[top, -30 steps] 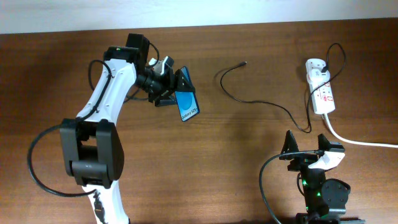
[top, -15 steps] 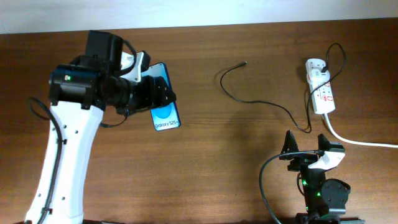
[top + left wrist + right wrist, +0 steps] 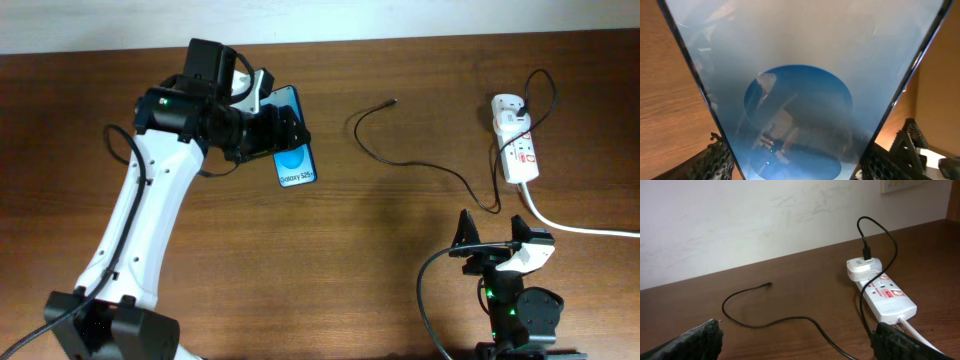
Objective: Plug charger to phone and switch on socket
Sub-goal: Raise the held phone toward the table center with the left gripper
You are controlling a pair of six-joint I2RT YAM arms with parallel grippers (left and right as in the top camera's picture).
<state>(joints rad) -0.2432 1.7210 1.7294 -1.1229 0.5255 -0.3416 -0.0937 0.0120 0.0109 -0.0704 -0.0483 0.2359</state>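
Note:
My left gripper (image 3: 268, 132) is shut on the phone (image 3: 294, 152) and holds it above the table at left centre, blue screen up. In the left wrist view the phone (image 3: 800, 95) fills the frame between the fingers of that gripper (image 3: 810, 162). The charger (image 3: 420, 165) lies loose on the table, and its connector tip (image 3: 393, 101) is right of the phone and apart from it. It also shows in the right wrist view (image 3: 790, 322). The socket (image 3: 517, 148) lies at the far right and shows in the right wrist view (image 3: 887, 297). My right gripper (image 3: 493, 240) is open and empty near the front edge.
A white adapter (image 3: 507, 104) with the black cable in it sits at the far end of the socket. A thick white cord (image 3: 580, 228) runs from the socket off the right edge. A pale wall (image 3: 765, 215) stands behind the table.
My left arm swung the phone left and nearer, then back right and farther toward the cable tip. The right arm, cable and socket have not moved.

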